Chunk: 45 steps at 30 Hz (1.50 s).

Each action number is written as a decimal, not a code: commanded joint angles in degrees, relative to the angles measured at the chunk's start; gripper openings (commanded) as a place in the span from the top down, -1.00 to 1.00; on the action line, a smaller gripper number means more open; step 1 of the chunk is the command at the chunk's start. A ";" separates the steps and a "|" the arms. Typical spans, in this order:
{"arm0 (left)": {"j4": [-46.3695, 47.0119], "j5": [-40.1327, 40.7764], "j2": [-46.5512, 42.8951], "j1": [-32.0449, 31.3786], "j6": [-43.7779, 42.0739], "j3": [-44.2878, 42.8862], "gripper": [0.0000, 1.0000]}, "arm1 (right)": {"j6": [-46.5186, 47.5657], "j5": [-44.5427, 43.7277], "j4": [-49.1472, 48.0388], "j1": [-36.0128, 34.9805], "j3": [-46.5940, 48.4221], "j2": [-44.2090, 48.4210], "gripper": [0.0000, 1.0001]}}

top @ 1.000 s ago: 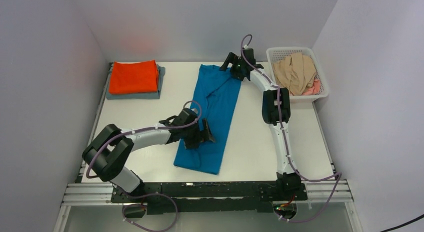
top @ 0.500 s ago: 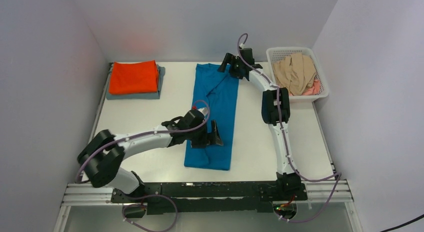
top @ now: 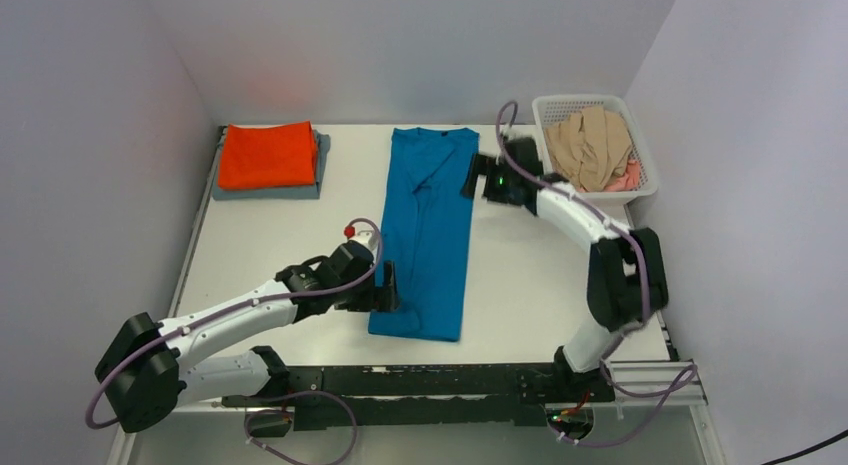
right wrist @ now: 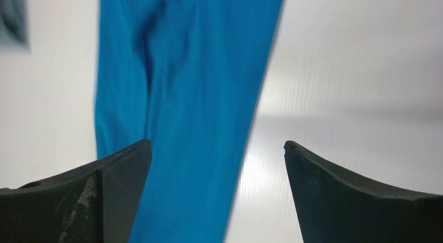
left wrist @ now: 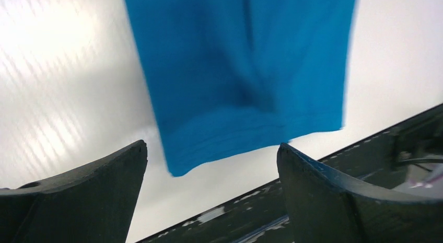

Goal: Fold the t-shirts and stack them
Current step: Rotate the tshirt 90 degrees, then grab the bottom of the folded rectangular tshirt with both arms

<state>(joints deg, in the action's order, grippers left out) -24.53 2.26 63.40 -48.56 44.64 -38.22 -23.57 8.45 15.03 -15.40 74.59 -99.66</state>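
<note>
A teal-blue t-shirt (top: 430, 230) lies flat mid-table as a long narrow strip, collar at the far end. My left gripper (top: 386, 283) hovers open at the strip's near left edge; in the left wrist view the hem (left wrist: 240, 70) lies beyond the empty left gripper (left wrist: 211, 145). My right gripper (top: 472, 175) is open just right of the strip's far part; in the right wrist view the shirt (right wrist: 183, 96) runs under the left side of the right gripper (right wrist: 217, 142), which holds nothing. A folded orange t-shirt (top: 267, 153) rests on a folded grey one (top: 270, 191) at the back left.
A white lattice basket (top: 590, 99) stands at the back right with a beige t-shirt (top: 590, 145) and a pink one (top: 626, 178) inside. Walls close in the table on three sides. The metal rail (top: 420, 377) with the arm bases runs along the near edge.
The shirt's near end swung right, straightening the strip. My left gripper drew back off the cloth to its left edge. My right gripper left the collar and moved right and nearer.
</note>
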 commanded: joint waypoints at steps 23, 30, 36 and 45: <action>0.29 -2.44 6.83 0.12 2.03 10.01 1.00 | -25.14 8.58 0.82 -29.49 -47.03 32.07 -0.46; 0.50 -2.45 3.95 0.14 3.23 11.15 1.00 | -27.17 7.73 -0.49 -30.74 -46.78 27.25 0.00; -1.76 -2.44 0.47 0.16 3.38 12.97 1.00 | -26.33 10.76 2.13 -31.73 -48.86 26.52 1.00; -5.87 -4.25 -8.13 0.13 2.77 15.70 1.00 | -26.29 16.10 1.85 -32.66 -52.40 34.96 1.00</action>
<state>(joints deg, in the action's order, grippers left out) -26.11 -0.47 58.57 -48.23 47.77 -23.88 -49.71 20.21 16.80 -47.37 23.64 -68.31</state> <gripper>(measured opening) 0.014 0.014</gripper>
